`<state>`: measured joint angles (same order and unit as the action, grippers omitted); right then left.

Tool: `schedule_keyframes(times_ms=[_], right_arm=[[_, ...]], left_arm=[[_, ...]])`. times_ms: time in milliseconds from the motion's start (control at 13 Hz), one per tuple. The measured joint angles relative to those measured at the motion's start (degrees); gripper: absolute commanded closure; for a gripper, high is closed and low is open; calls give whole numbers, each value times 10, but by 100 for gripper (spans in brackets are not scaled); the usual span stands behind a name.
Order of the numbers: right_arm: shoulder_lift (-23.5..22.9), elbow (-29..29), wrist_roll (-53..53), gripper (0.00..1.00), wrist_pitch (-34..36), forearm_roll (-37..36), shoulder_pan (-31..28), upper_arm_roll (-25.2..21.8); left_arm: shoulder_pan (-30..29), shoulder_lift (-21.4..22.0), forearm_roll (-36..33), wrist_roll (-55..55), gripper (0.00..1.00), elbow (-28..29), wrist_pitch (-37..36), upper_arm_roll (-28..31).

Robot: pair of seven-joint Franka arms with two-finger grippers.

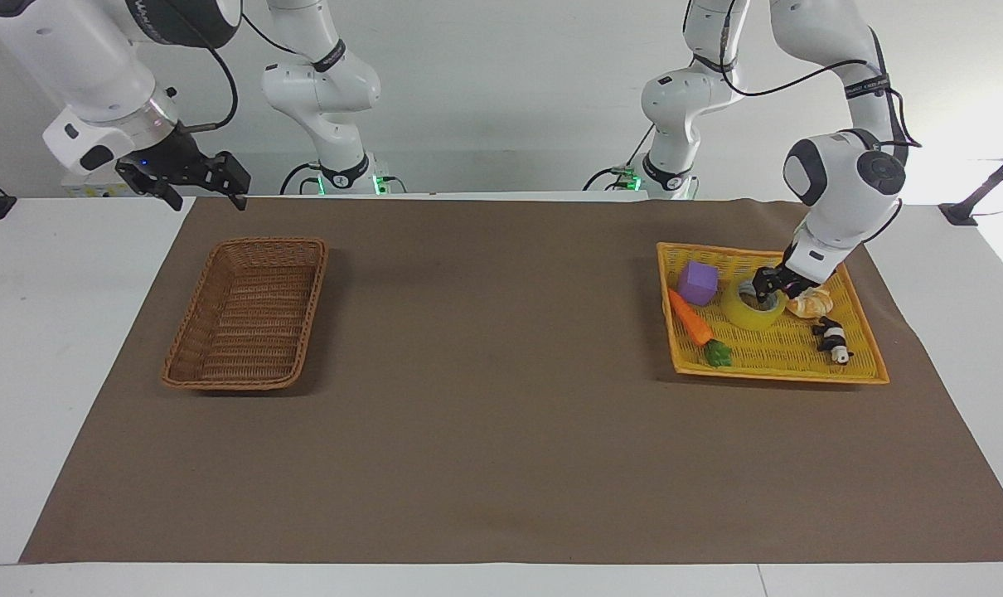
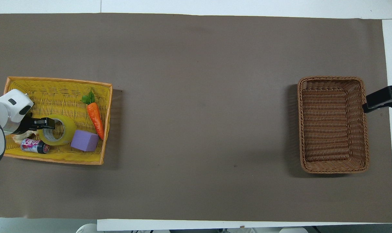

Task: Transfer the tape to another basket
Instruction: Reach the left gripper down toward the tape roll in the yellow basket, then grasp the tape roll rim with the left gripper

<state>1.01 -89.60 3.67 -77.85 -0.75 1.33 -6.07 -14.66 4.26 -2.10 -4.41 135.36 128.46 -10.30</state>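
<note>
The tape (image 1: 753,305) lay flat, core opening upward, in the shallow yellow tray basket (image 1: 866,365) at the left arm's end of the tabletop (image 1: 485,464), which was covered by a brown mat (image 2: 196,48). The left claw (image 1: 768,286) was down at the roll, its fingers astride the roll's wall on the side toward the croissant (image 1: 810,305), one fingertip in the core opening and the other outside; the fingers had closed partway, but whether they were already pinching the wall could not be told. The roll itself rested on the tray floor. Around it in the tray lay a purple cube (image 1: 698,282), just beside the roll, a toy carrot (image 1: 690,318), a small can (image 2: 34,146) and a panda figure (image 1: 833,340). The deep brown wicker basket (image 1: 249,311) stood well apart at the right arm's end. The right arm waited, its right claw (image 1: 203,184) open and holding nothing, raised in the air just off that basket's outer edge.
</note>
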Motion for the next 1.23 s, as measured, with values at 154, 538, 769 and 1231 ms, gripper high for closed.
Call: schedule_keyframes(times_ms=[154,538,769,1231], right_arm=[[0,0,0,1,0,0,0,0],[0,0,0,1,0,0,0,0],[0,0,0,1,0,0,0,0],[0,0,0,1,0,0,0,0]], left_arm=[[0,-6,0,-8,34,1,0,0],[0,-30,0,-19,36,2,13,1],[0,-41,0,-24,39,6,20,1],[-1,-48,0,-24,99,13,22,4]])
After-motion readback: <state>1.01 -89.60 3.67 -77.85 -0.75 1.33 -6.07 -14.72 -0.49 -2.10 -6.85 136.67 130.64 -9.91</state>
